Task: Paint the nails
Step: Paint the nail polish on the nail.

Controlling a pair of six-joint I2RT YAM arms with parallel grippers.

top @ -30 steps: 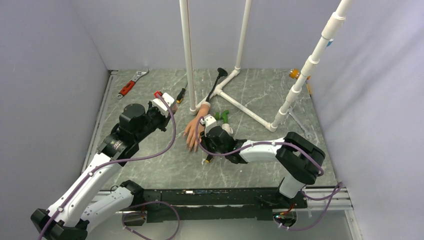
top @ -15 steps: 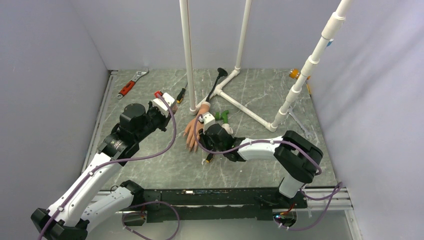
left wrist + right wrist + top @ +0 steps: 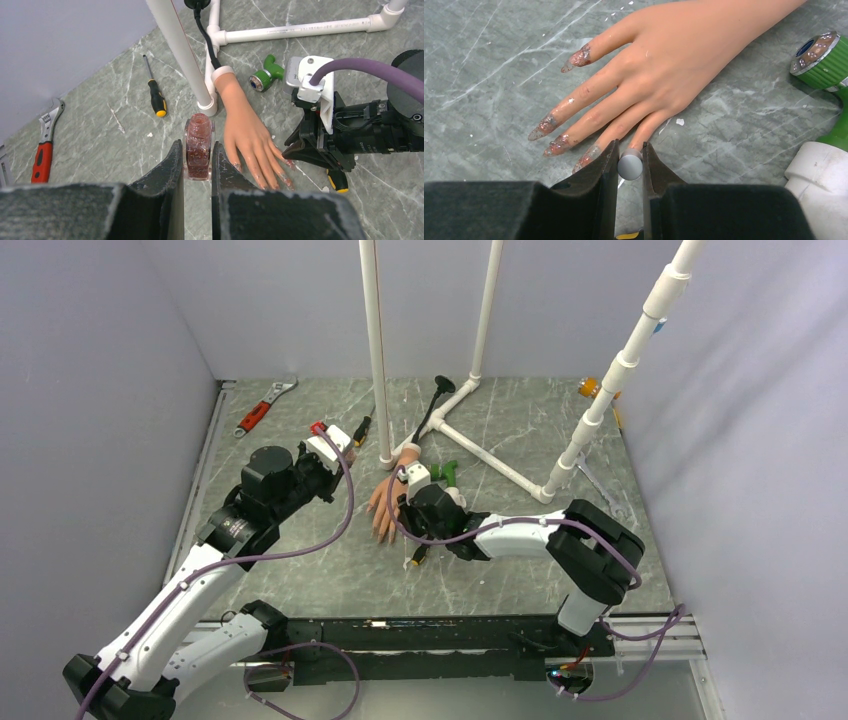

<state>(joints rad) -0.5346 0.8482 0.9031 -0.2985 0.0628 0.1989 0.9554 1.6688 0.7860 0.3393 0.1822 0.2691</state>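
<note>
- The mannequin hand (image 3: 384,502) lies palm down on the grey marbled counter (image 3: 480,430) between the two arms. Its cuffed wrist sits beside the foot of a white pipe (image 3: 176,47), and its digits point toward the near edge.
- The nails (image 3: 556,145) are long and pointed, smeared with reddish glitter. The thumb, index, middle and ring nails show in the right wrist view. The little one is hidden behind the tool.
- The right fingers (image 3: 609,167) are nearly closed, clamping a small grey cap (image 3: 630,164) that is seen end on. They sit right at the tips of the ring and little digits. The ring nail is just beside the left fingertip, and the little digit runs in under the cap.
- In the left wrist view, the tip of that gripper meets the mannequin hand at its outermost nails.
- The left fingers (image 3: 172,167) are drawn in tight on an open, upright polish bottle (image 3: 198,147) of red glittery lacquer. It is held high above the counter, off to the mannequin's thumb side and apart from the nails.
- A green fitting (image 3: 824,62) lies near the mannequin's palm. A screwdriver (image 3: 156,96) and a red-handled wrench (image 3: 44,147) lie farther left.
</note>
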